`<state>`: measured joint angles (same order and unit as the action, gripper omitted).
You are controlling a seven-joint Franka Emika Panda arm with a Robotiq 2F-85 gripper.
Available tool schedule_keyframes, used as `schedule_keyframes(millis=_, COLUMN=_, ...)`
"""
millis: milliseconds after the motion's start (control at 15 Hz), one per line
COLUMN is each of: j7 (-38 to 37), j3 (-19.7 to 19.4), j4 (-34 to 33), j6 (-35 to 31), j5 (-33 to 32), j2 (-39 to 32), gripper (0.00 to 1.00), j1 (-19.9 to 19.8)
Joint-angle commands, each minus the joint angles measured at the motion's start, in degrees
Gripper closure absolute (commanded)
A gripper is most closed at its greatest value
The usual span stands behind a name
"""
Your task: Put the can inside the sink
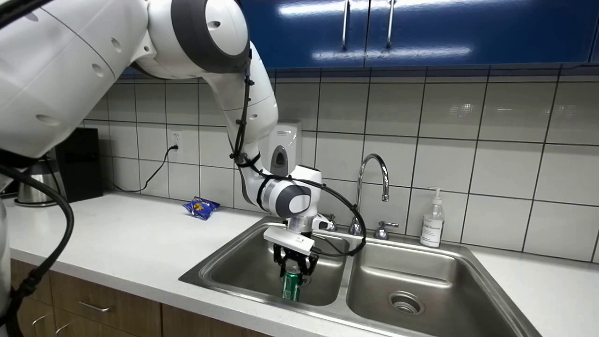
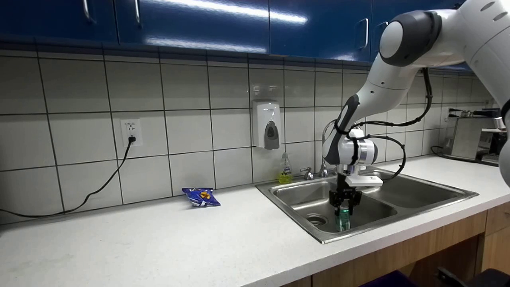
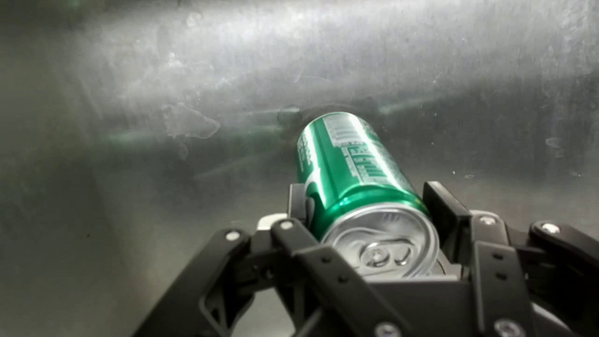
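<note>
The green can (image 3: 351, 159), with a silvery top, is low inside the sink's (image 1: 224, 281) near basin. It also shows in an exterior view (image 2: 343, 220). It looks about upright in both exterior views; its base seems at or close to the basin floor. My gripper (image 3: 369, 206) points down around the can's top, one finger on each side. In the wrist view the left finger lies against the can; a narrow gap shows along part of the right finger. I cannot tell whether the fingers press on it. The gripper shows in both exterior views (image 1: 297, 274) (image 2: 345, 209).
A chrome faucet (image 1: 384, 173) and its handles stand behind the basins. A divider (image 1: 345, 281) separates the second basin with its drain (image 1: 406, 303). A soap bottle (image 1: 432, 224) stands at the back rim. A blue packet (image 2: 201, 197) lies on the counter (image 2: 159, 239). Blue cabinets (image 1: 421, 28) hang above.
</note>
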<state>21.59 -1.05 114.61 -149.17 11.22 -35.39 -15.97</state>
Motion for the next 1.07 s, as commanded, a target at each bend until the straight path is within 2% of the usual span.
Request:
schedule_keyframes(millis=0, j7=1.15, j3=1.97, j4=1.47, j6=-2.12, j5=-0.21, j2=0.53, gripper=0.61, j1=-1.84)
schedule_keyframes(millis=67, j7=0.94, j3=1.95, j4=1.59, j6=-2.36, j5=-0.26, j2=0.51, gripper=0.61, j1=-1.75)
schedule_keyframes(millis=133, j7=0.86, j3=1.98, j4=1.73, j6=-2.57, j5=-0.31, j2=0.56, gripper=0.11, j1=-1.72)
schedule_keyframes(millis=400, j7=0.89, j3=2.15, j4=2.73, j6=-2.51, j5=-0.53, j2=2.17, gripper=0.00, j1=-1.78)
schedule_keyframes(millis=1000, j7=0.17, j3=1.20, j4=3.81, j6=-1.11, j5=-0.92, j2=8.79, gripper=0.00, j1=-1.09)
